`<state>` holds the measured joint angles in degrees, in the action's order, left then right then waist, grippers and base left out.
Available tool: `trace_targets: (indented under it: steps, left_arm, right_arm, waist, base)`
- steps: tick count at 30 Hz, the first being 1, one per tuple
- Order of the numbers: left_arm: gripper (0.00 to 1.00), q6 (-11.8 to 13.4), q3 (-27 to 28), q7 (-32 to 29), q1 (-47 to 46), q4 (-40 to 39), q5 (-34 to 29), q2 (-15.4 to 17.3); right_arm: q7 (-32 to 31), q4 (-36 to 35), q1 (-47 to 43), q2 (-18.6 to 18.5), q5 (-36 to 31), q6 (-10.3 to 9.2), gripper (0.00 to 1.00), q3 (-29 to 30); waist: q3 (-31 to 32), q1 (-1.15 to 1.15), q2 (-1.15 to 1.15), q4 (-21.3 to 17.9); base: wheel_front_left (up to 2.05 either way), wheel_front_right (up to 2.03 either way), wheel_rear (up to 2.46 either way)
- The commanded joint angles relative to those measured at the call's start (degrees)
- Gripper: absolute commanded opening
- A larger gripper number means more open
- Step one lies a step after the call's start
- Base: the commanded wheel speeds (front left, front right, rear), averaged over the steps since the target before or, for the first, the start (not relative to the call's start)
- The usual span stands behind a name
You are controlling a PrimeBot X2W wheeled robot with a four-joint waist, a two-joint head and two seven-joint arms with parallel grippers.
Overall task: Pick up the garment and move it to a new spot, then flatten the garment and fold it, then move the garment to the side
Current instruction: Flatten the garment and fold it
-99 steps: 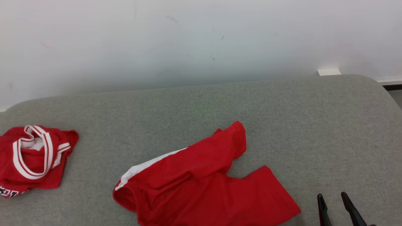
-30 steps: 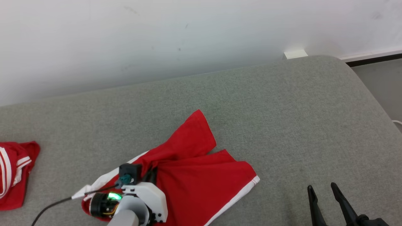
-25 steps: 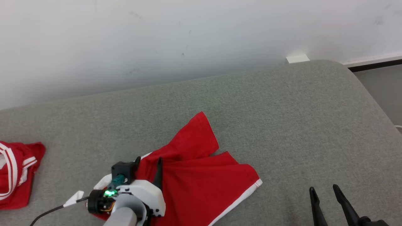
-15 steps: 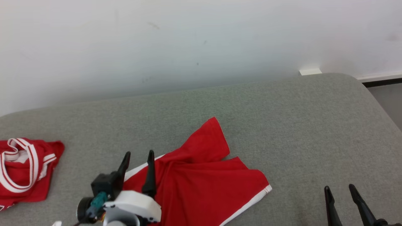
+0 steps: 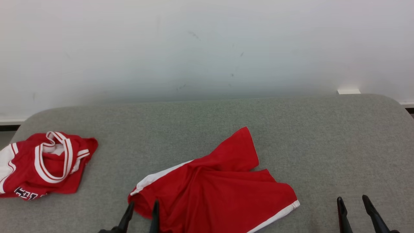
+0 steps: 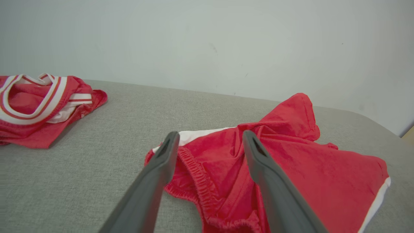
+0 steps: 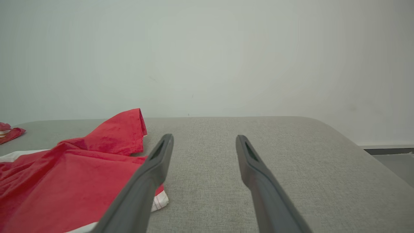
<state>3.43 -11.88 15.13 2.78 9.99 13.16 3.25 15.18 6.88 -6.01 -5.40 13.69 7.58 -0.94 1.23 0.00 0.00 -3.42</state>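
Rumpled red white-striped shorts (image 5: 220,191) are laid on grey upholstery (image 5: 323,136). Left gripper (image 5: 143,207) and right gripper (image 5: 352,202) are spread, empty; the near-left waistband (image 6: 197,181) should be drawn flat.

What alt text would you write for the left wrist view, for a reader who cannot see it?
The open left gripper points at the elastic waistband of crumpled red shorts with white trim on a grey cushion. A second red-and-white garment lies at the view's left, before a pale wall.

Soft matt red cloth garment (image 5: 220,191), coarse woven grey fabric surface (image 5: 323,136), smooth matt dark plastic left end effector (image 6: 210,132)
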Motion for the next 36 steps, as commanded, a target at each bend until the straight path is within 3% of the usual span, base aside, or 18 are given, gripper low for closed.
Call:
trace_targets:
  steps: [1, 17, 21, 24, 29, 33, 36]
  left_arm:
    - [1.0, -0.8, 0.9, 0.0, 1.3, -0.6, -1.0, 0.0]
    - [1.0, -4.1, 3.8, 0.0, 5.2, -0.8, -3.1, -0.3]
    - [1.0, -7.8, 1.6, -1.1, 4.7, 2.1, -0.9, 0.6]
    - [1.0, -9.3, 0.8, -6.7, 4.0, 0.5, 1.3, 2.9]
    - [1.0, -10.7, -3.3, -22.0, 5.4, -7.7, 5.5, 9.3]
    - [1.0, -10.9, -6.2, -30.5, 6.1, -14.0, 11.3, 12.5]
    - [1.0, -10.9, -8.3, -33.3, 5.4, -15.2, 12.5, 14.1]
  right_arm:
    - [-0.1, 0.6, -0.4, 0.3, 0.0, -0.17, 1.0, -0.5]
    - [-0.1, 4.7, 0.7, 1.2, 1.9, -0.17, 1.0, -3.0]
    - [-0.5, 6.4, 1.9, -2.2, 3.1, -0.16, 1.0, -5.8]
    - [-5.5, 6.6, 4.7, -7.1, 5.4, -0.16, 1.0, -9.8]
    - [-18.8, 5.1, 9.0, -15.1, 9.8, -0.16, 1.0, -17.2]
    - [-25.6, 6.1, 12.9, -17.8, 13.7, -0.16, 1.0, -22.4]
    - [-27.0, 8.3, 15.7, -17.9, 15.1, -0.16, 1.0, -25.2]
  waist:
    - [0.3, 0.0, 0.0, 0.2]
    - [0.0, 0.0, 0.0, 1.0]
    - [0.1, 0.0, 0.0, 1.1]
    - [0.0, 0.0, 0.0, 1.3]
    - [-1.3, 0.0, 0.0, 2.4]
    - [-3.2, 0.0, 0.0, 3.8]
    - [-4.3, 0.0, 0.0, 5.0]
  base:
    - [0.0, 0.0, 0.0]
    - [0.0, 0.0, 0.0]
    - [0.0, 0.0, 0.0]
    - [0.0, 0.0, 0.0]
    - [0.0, 0.0, 0.0]
    - [0.0, 0.0, 0.0]
    - [0.0, 0.0, 0.0]
